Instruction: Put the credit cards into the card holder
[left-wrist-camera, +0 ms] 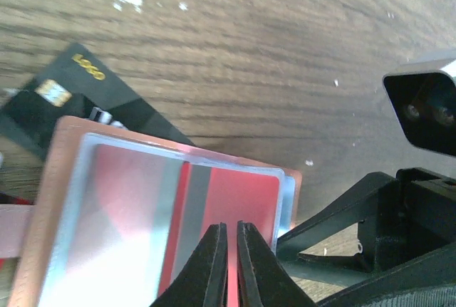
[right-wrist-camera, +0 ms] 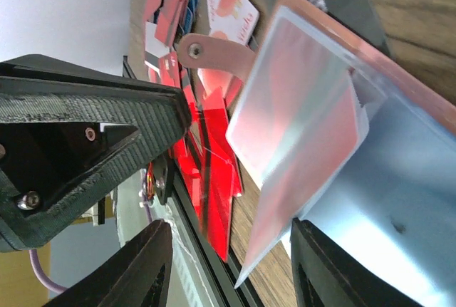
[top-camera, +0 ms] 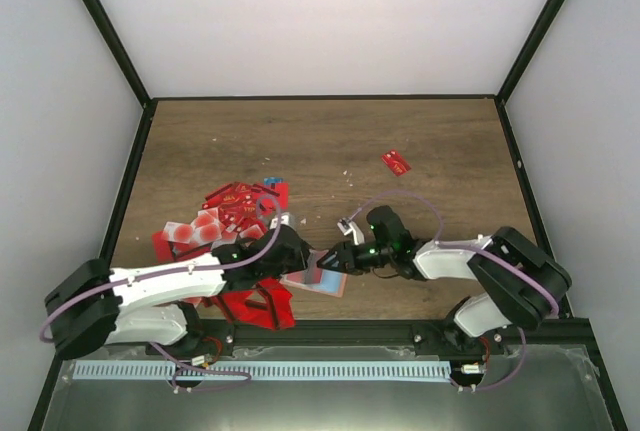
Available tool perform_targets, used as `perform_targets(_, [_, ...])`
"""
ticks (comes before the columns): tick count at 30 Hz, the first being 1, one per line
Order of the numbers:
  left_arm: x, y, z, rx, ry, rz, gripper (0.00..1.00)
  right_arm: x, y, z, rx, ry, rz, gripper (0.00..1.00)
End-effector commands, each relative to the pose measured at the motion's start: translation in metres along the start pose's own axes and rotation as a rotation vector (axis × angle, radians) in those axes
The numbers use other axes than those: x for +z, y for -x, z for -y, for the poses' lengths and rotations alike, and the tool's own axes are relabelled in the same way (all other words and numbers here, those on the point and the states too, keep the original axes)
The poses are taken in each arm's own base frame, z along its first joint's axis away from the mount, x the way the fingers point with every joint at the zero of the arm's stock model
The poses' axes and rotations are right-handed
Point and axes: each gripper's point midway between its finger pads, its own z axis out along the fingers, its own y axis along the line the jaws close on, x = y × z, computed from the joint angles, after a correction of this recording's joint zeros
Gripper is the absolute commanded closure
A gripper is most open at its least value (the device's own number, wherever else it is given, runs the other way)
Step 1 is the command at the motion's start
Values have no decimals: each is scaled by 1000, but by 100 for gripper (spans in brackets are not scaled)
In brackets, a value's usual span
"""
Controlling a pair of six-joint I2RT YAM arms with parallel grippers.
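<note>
At 9 o'clock on the wooden table [top-camera: 330, 141], a loose heap of credit cards [top-camera: 232, 206] lies spread, mostly red, with pale-faced cards [top-camera: 185, 233] on its left flank. More red cards [top-camera: 258, 306] sit at 7 o'clock, hard against the table's near edge. The left gripper [left-wrist-camera: 229, 246] reaches in from 8 o'clock with its fingers pressed almost together. Its tips are poised over a red card [left-wrist-camera: 235, 193] lying in the clear sleeve of the card holder [left-wrist-camera: 58, 179]; whether they nip anything cannot be told. The holder lies open at 6 o'clock, between the two grippers, with a black card [left-wrist-camera: 64, 104] partly beneath its far corner. From 4 o'clock, the right gripper [right-wrist-camera: 231, 268] stands with jaws apart astride the sleeve's raised edge, pinching nothing that shows. A lone red card [top-camera: 396, 161] lies well apart at 2 o'clock. The likely hazard is that nothing visibly clamps the holder. A push from the closed left fingertips could then skate it across the wood, or off the black card, instead of seating the red card. That card could also ride up over the sleeve's lip. Any sweep toward 7 o'clock could nudge the edge-side cards off the table.
</note>
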Motion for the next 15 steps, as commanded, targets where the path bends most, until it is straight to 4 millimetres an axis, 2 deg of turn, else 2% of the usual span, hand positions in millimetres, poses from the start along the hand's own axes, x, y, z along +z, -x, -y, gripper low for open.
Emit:
perform_targets(1, [-19, 12, -29, -28, 86, 66, 92, 14, 17, -23, -53, 39, 9, 52])
perform_targets(8, [-46, 26, -48, -49, 121, 128, 87, 44, 27, -35, -69, 51, -32, 53])
perform_targets(15, [-58, 29, -70, -67, 172, 150, 84, 80, 29, -41, -69, 69, -93, 53])
